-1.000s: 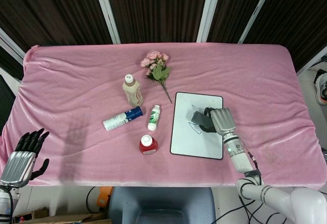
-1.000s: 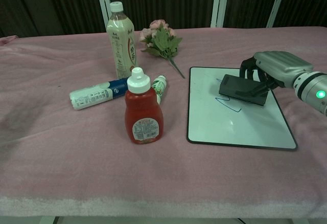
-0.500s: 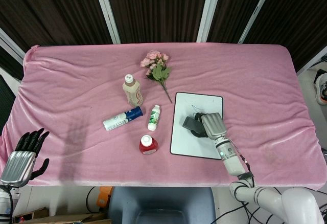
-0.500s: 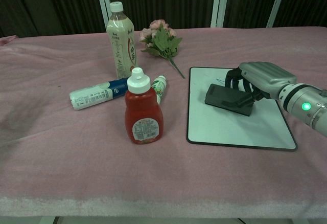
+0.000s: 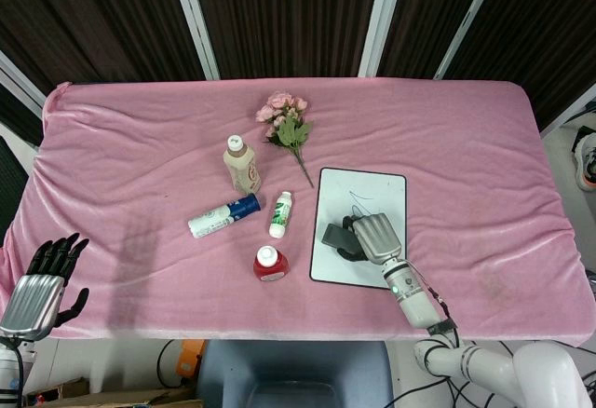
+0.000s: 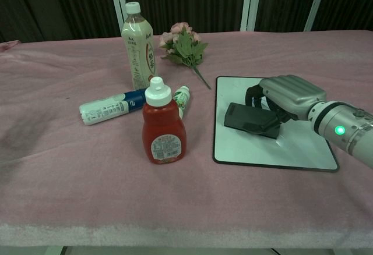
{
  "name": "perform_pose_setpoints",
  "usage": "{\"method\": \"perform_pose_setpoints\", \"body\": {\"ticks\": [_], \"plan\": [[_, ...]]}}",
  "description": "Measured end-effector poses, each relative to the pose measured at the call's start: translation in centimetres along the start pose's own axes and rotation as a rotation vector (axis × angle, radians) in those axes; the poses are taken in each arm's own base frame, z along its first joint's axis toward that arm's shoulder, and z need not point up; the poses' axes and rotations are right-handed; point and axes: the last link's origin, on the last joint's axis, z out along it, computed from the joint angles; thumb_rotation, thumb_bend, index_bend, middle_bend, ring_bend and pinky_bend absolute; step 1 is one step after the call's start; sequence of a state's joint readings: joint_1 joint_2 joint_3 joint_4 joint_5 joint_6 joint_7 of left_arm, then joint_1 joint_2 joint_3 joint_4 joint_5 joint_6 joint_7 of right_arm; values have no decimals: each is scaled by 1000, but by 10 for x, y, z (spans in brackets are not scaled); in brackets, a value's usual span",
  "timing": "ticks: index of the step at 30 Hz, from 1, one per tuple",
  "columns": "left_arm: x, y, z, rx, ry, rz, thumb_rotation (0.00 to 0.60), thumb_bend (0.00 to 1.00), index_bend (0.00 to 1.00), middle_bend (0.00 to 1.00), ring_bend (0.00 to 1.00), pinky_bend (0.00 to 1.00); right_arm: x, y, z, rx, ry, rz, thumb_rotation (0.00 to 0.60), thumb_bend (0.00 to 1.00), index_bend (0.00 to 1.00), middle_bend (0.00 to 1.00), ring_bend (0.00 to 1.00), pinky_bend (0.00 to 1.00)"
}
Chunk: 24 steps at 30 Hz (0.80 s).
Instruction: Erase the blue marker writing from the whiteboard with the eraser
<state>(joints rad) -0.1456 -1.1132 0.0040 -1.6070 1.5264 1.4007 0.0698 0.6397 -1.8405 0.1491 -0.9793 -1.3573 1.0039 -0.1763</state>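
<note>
Item: wiping stroke, part done.

Right hand: fingers curled over the dark eraser and gripping it, pad pressed flat on the whiteboard.

Eraser: sat toward the board's left-middle, long side across the board in the chest view.

Whiteboard: lay flat on the pink worktop, right of the red bottle. A thin faint stroke remained near the far edge in the head view; whether any blue lay under the eraser or hand could not be told.

Left hand: released, fingers apart, holding nothing, at the near left corner, well apart from the board.

Handling note, as judgement: the pad likely wants to stay flat with even downward pressure, strokes overlapping and running out to the far edge where the mark remained. The board rested loose on soft cloth and might slide or rock, so firm push toward the near edge risked shifting it. The small green-labelled bottle lay near the board's left edge; strokes should stop short of it.
</note>
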Motion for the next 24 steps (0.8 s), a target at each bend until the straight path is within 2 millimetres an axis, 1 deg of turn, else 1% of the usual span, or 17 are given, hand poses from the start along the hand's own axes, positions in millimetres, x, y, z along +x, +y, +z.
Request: {"method": "perform_pose_setpoints", "body": {"ticks": [8, 11, 16, 24], "plan": [[-1, -1, 2, 9, -7, 8, 600, 426, 0, 1, 0, 48, 12, 28, 31, -120, 8, -60, 600, 477, 929, 731, 763, 806], [-2, -1, 3, 16, -10, 8, 600, 427, 0, 1, 0, 48, 17, 34, 42, -152, 10, -75, 600, 477, 929, 731, 763, 806], [-5, 3, 6, 14, -21, 20, 600, 427, 0, 1, 0, 48, 21, 42, 56, -191, 4, -92, 600, 477, 929, 731, 763, 806], [-7, -1, 12, 52, -14, 37, 600, 426, 0, 1, 0, 48, 26, 52, 79, -250, -21, -133, 600, 478, 929, 731, 763, 807]]}}
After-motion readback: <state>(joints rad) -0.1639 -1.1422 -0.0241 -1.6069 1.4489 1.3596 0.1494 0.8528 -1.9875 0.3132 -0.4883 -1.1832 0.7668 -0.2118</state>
